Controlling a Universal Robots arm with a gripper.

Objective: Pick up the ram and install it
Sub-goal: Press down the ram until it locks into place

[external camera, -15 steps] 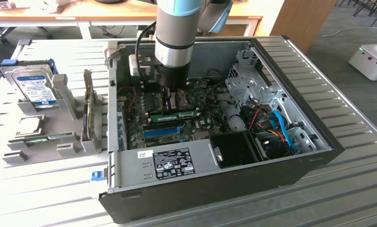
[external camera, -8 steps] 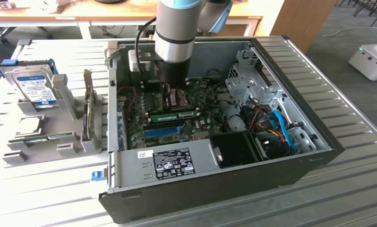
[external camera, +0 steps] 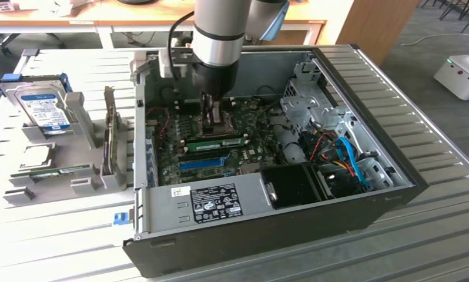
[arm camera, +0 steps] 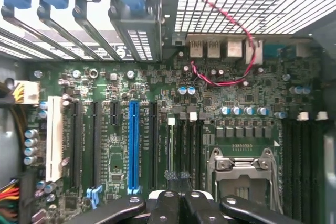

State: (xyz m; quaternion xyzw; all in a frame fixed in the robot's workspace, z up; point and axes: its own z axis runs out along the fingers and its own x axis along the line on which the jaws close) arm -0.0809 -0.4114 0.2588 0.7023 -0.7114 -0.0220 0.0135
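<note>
- Green stick: the ram [external camera: 217,143] stands on edge in a slot of the motherboard [external camera: 254,126], inside the open computer case [external camera: 375,202], directly under the arm's tip.
- Gripper [external camera: 215,123] points down at the ram's top edge. In the wrist view the gripper [arm camera: 178,202] has its jaws closed together with nothing between them. Contact with the ram: cannot tell.
- Seating of the ram: cannot tell if it is fully home. One white latch [arm camera: 171,121] sits at the end of a slot.
- Risk: closed tips on such a thin edge could slide off sideways. The CPU socket [arm camera: 242,174] lies just beside the slots and would take the hit.
- Risk: a push at one end only could leave the stick tilted, with one latch unlocked.
- Risk: a hard push on a misaligned stick could bend the board or damage the slot.
- Red cable [arm camera: 231,51] lies well apart from the slots, so little snag risk.
- Surface: pale ribbed metal table [external camera: 422,247]. A hard drive [external camera: 48,108] and a second green stick [external camera: 58,172] sit in grey holders toward the exterior view's left.
- Room: wooden desks [external camera: 77,17] behind, grey floor, and a white machine [external camera: 462,73] at the exterior view's right.
</note>
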